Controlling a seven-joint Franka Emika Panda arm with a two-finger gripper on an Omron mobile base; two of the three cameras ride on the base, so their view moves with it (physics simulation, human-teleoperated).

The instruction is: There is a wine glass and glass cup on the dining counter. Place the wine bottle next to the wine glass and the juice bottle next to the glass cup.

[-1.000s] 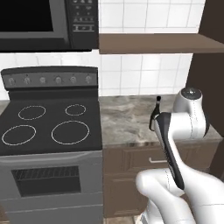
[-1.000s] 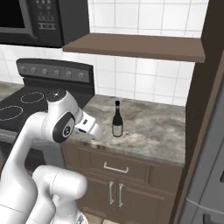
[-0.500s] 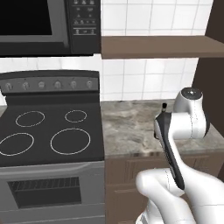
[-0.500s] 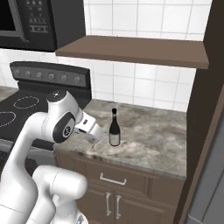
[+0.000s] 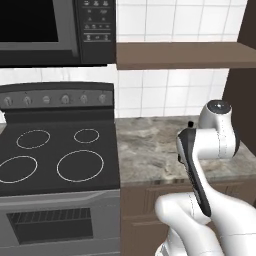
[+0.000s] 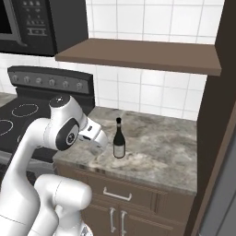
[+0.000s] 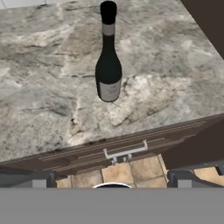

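Pincer [image 7: 112, 179]: spread wide, empty | wine bottle [image 7: 108, 57]: upright on marbled counter [image 7: 39, 87], neck up, untouched

- Arm [image 5: 220, 140]: glossy white shell, rounded bulbous links, smooth, no cables or screws seen.
- Round grey cap w/ dark ring on one joint end [image 5: 218, 106]; grey disc w/ dark rim on joint side [image 6: 68, 137].
- Dark grey/black strip ran along a link [image 5: 192, 167].
- Finger tips [image 7: 183, 178]: small, dark grey, blocky.
- Base section [image 6: 62, 196]: white, fat, rounded.
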